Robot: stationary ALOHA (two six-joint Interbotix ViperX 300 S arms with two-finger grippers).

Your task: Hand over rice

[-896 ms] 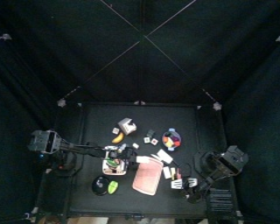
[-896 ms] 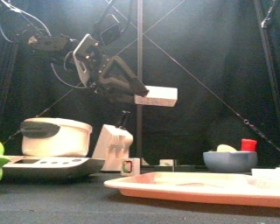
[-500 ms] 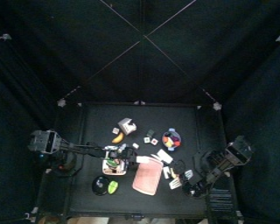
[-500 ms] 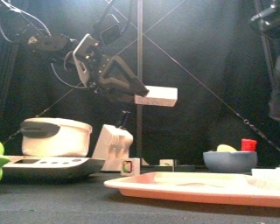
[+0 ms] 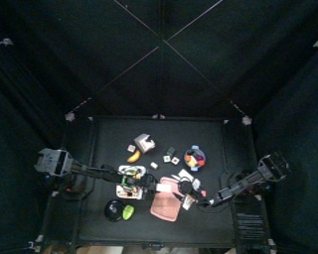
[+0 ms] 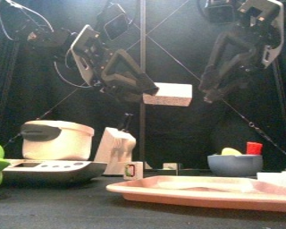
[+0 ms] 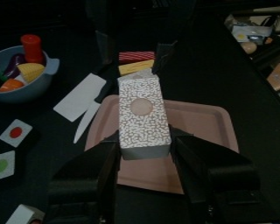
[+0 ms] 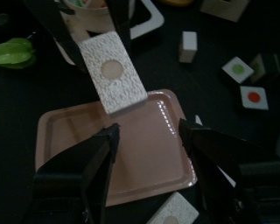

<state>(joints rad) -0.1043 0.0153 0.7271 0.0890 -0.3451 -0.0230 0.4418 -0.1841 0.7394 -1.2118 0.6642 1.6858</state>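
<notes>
Gripping the speckled rice box (image 7: 143, 118), left fingers (image 7: 108, 157) show no readable label.

No text, brand name or number can be read anywhere in these pictures. The speckled rice carton (image 7: 145, 118) shows only a plain round mark on its face, with no lettering that can be made out. The small white blocks (image 7: 15, 133) on the bench beside the pink tray (image 7: 213, 131) carry just red or green dots, and whether anything is printed on them cannot be told.
</notes>
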